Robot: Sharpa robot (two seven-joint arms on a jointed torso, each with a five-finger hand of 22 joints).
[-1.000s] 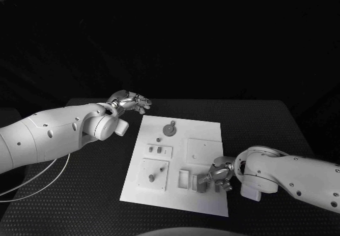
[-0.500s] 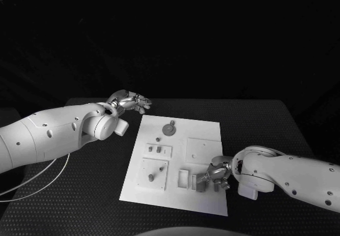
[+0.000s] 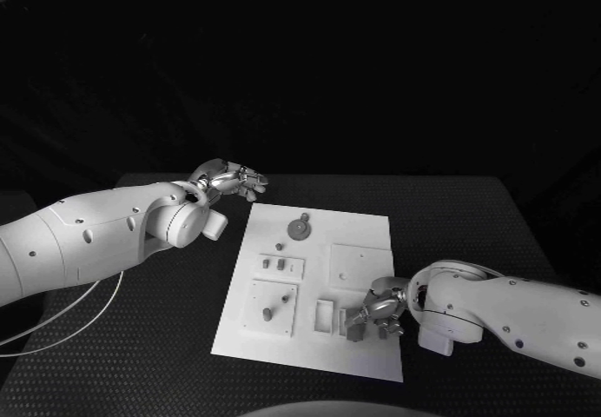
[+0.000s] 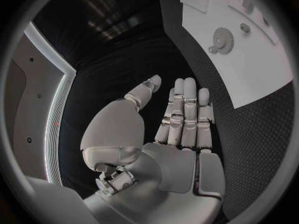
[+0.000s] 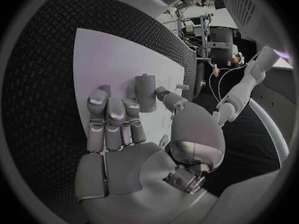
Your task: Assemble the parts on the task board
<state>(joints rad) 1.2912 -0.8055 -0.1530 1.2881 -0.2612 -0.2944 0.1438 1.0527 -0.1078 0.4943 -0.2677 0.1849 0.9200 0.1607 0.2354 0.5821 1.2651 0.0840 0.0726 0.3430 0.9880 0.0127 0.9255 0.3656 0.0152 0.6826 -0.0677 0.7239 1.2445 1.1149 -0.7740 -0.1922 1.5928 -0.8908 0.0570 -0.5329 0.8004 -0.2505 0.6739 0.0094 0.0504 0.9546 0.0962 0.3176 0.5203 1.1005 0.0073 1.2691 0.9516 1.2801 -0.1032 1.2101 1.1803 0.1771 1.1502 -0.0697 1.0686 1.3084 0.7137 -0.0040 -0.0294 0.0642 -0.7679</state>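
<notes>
The right hand (image 3: 379, 310) is down on the near right part of the task board (image 3: 363, 229), fingers pinched on a small grey peg (image 5: 145, 92). From the right wrist view the peg lies on its side between thumb and fingertips, just over the white plate. The left hand (image 3: 228, 181) hangs off the board's far left corner, over the table; its fingers lie straight and side by side, thumb apart, holding nothing (palm plainly bare in the left wrist view).

Progress, as a judgement: somewhere mid-task. On the board a round gear-like disc (image 3: 298, 228) sits toward the far end, a couple of small pieces (image 3: 280, 263) sit in the small panel at the left, and another slim part (image 3: 268, 313) stands in the near left panel. Whether each is fully seated I can't tell, too small. The peg in hand isn't placed yet, and the slots (image 3: 326, 316) just beside the right hand look like the likely spot. The square panel (image 3: 360, 263) at the right looks bare apart from a small dot or two, so prob. more to do there.

The table (image 3: 470, 217) is black w/ a fine dimpled texture, matte, should give decent grip under the board. Room behind is dark; a pale cable (image 3: 56, 321) loops below the left arm.
</notes>
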